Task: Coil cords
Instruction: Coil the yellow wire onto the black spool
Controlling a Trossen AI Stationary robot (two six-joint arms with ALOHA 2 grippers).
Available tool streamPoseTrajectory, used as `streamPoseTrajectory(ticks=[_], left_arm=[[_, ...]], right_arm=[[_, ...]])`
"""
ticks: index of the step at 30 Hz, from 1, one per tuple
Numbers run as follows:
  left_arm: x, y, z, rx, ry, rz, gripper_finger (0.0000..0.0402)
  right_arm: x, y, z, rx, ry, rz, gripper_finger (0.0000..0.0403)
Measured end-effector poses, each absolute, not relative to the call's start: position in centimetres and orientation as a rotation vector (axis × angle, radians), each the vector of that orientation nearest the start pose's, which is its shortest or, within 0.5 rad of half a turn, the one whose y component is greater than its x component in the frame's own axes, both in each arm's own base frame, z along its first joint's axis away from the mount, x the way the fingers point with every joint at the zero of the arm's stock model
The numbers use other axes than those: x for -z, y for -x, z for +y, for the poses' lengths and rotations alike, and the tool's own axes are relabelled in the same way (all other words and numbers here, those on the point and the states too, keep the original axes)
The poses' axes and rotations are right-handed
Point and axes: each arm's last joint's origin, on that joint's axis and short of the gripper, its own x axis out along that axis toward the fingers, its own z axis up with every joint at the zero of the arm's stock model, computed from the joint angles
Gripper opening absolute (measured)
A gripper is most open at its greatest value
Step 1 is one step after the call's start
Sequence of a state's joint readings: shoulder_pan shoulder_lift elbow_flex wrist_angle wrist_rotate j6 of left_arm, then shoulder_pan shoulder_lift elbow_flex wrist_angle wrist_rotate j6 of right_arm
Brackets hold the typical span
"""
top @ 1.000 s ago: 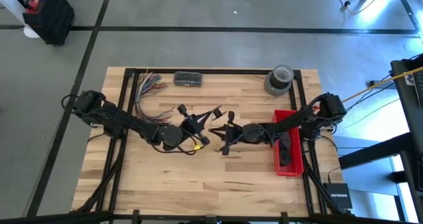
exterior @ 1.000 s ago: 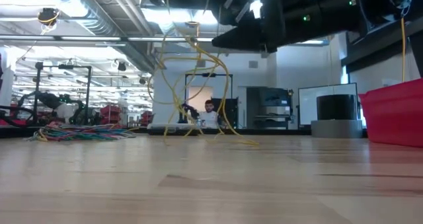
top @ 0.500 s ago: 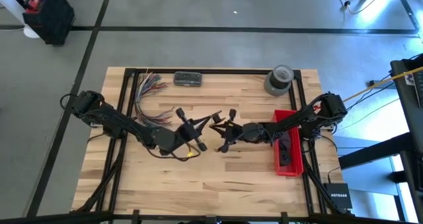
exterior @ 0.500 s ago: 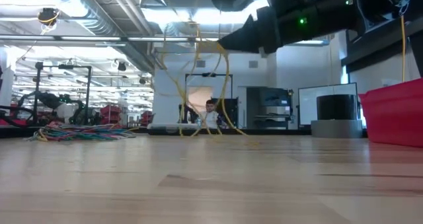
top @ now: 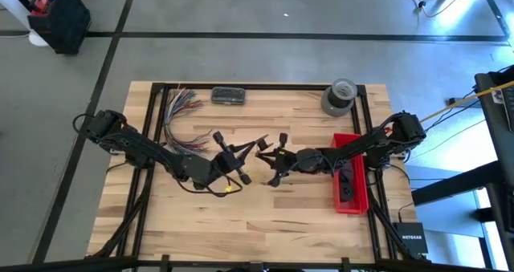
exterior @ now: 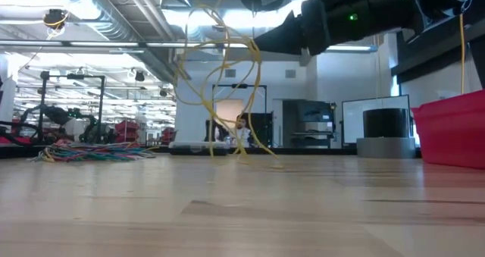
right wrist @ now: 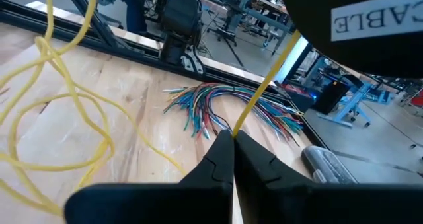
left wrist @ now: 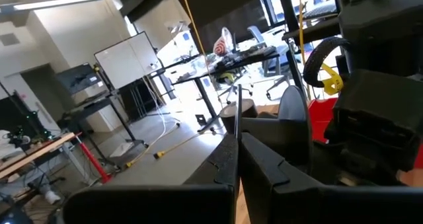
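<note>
A thin pale yellow cord (exterior: 220,75) hangs in loose loops above the table's middle, and its lower end (exterior: 261,160) touches the wood. In the right wrist view its loops (right wrist: 66,112) show hanging over the tabletop. My left gripper (top: 250,149) and my right gripper (top: 263,155) meet tip to tip over the table's middle. Both are shut on the cord and held level, well above the wood. My left gripper is shut, and a yellow strand (left wrist: 188,16) runs toward its fingertips (left wrist: 236,145). The fingers themselves hide the place of contact. They point level toward the table's right side. My right gripper pinches a single strand of the cord (right wrist: 234,126) between its two fingertips, coming level from the table's right. From the pinch a straight, taut stretch (right wrist: 277,59) runs up toward my left arm. The remaining cord hangs in slack loops, clear of the gripper.
A bundle of multicoloured wires (top: 181,111) lies at the far left, with a dark flat case (top: 228,95) beyond it. A grey tape roll (top: 339,95) stands at the far right. A red bin (top: 351,176) sits on the right under my right arm. A person (exterior: 241,124) sits in the room behind.
My left gripper has risen slightly and turned a little. The hanging cord loops have swung and changed shape: they drew narrower, then spread wider again higher up, while the cord's lower end stayed on the wood.
</note>
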State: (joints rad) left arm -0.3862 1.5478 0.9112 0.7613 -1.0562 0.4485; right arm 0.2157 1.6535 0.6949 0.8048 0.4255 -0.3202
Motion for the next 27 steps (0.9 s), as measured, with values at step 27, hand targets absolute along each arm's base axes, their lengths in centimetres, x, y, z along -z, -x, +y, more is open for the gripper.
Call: streamPoseTrajectory(ticks=[27], left_arm=[[-28.2,-32.2,-7.1,-0.669,-0.273,0.024,0.0001]], right_arm=[[-19.3,-32.8,5.8,0.184,0.312,0.212,0.0001]])
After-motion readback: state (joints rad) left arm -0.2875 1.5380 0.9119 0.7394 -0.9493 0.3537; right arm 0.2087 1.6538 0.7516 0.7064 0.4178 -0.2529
